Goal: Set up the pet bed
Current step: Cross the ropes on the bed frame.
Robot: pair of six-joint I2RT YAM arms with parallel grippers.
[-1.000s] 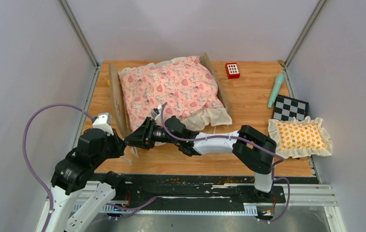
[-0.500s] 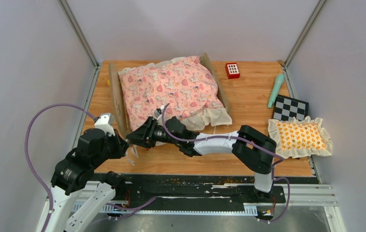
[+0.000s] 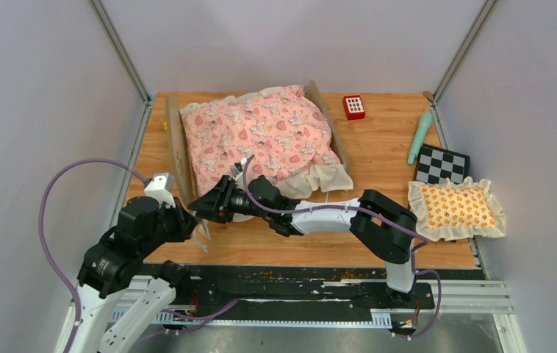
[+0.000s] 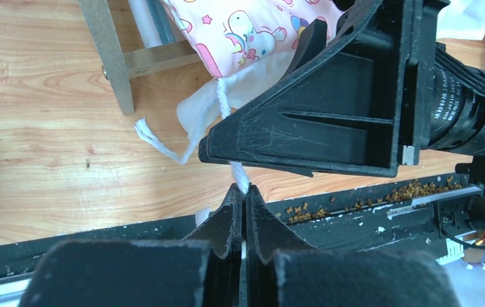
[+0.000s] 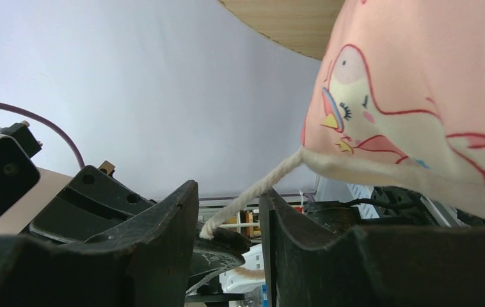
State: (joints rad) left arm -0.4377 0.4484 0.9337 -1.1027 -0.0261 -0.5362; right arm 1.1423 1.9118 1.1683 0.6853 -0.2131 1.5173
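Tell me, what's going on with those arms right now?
Left gripper shut on white cord. Right gripper open, straddling cord. Quilt lies on bed frame. Orange pillow off aside.

Robot lab test cell. Wooden table [image 3: 378,147] boxed in by plain grey panels [image 3: 40,88] on three sides, metal corner posts [image 3: 118,48] at the table's far corners. Black mounting rail [image 3: 297,290] with arm bases [image 3: 400,278] along the table's near edge. Checkerboard card [image 3: 441,165] near the table's right edge.
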